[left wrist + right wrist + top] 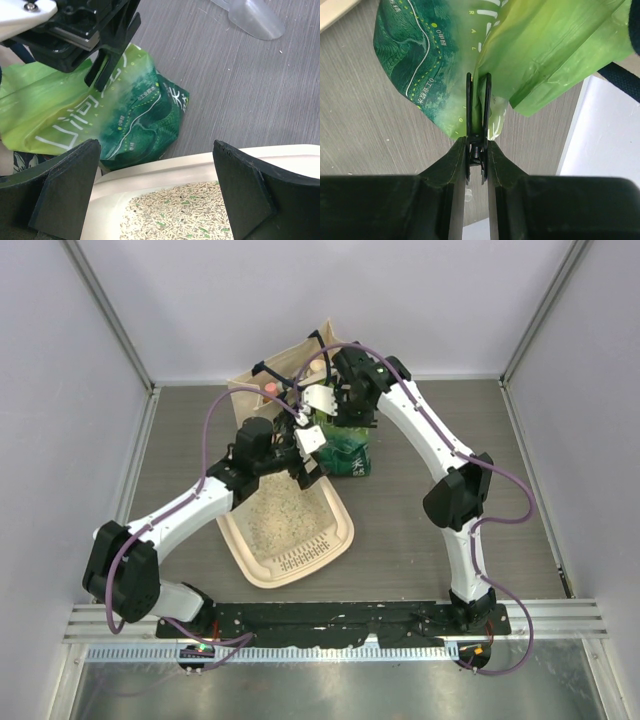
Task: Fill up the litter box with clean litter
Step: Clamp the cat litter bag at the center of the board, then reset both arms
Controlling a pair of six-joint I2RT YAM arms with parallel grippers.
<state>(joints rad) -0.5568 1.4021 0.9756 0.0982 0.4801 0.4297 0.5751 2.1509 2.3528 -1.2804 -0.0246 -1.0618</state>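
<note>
Your right pincer point(477, 145) was clamped shut on a black clip point(469, 115) biting the green bag point(545, 45). Risk, as I judged it: pull askew and the clip slips or the bag flops, spilling onto the table point(365, 125). Your left pincer point(155, 147) gaped wide, holding nothing. Directly beneath it ran the litter box point(165, 167) rim, with clean litter point(175, 210) inside. The bag sat just beyond that rim. Open tabletop lay farther right, bare up to a clear scoop point(255, 20).
</note>
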